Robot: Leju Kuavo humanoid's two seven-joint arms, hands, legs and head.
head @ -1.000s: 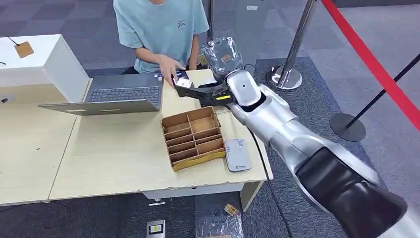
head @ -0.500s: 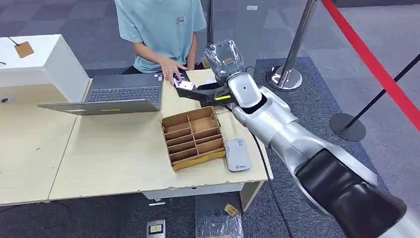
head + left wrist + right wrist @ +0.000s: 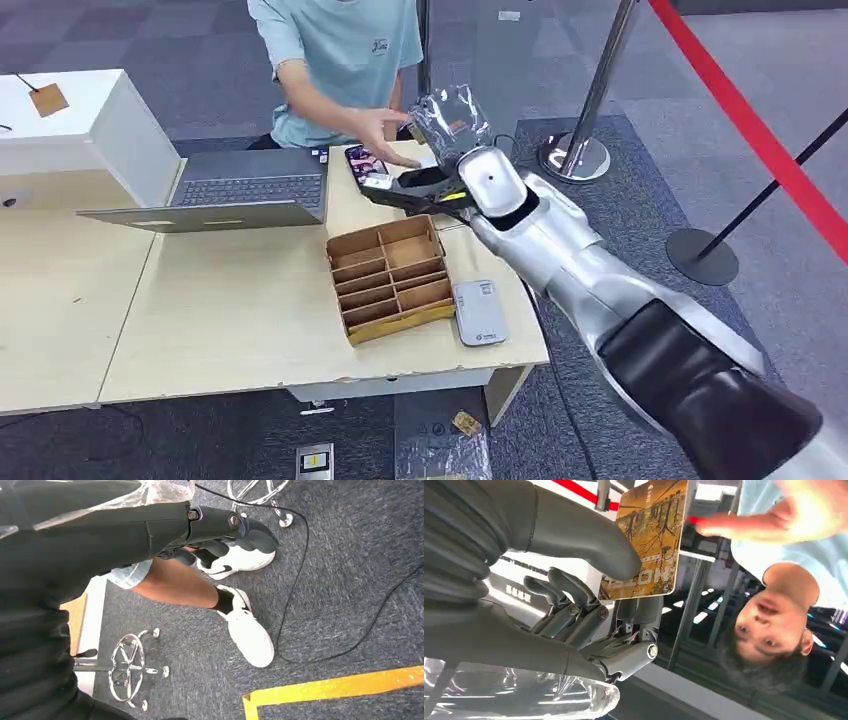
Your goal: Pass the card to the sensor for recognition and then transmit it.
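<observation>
Wooden surface [image 3: 230, 330] at the sensor's [image 3: 479, 312] twelve o'clock: right hand [image 3: 415, 188] pinches card [image 3: 646, 540] in its fingers [image 3: 574, 535], held out so a person's hand [image 3: 378, 128] can take it; left hand [image 3: 220, 532] seems empty, curl uncertain.

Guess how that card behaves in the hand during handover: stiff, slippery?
Probably stiff: the card stays flat though the right hand pinches it near one end only. Likely slippery: its printed face looks glossy, so it could slide when the person's hand pulls. Thin, so probably light.

silver right arm [image 3: 560, 250] with black elbow cover; dark-fingered right hand [image 3: 415, 188], grey thumb.
</observation>
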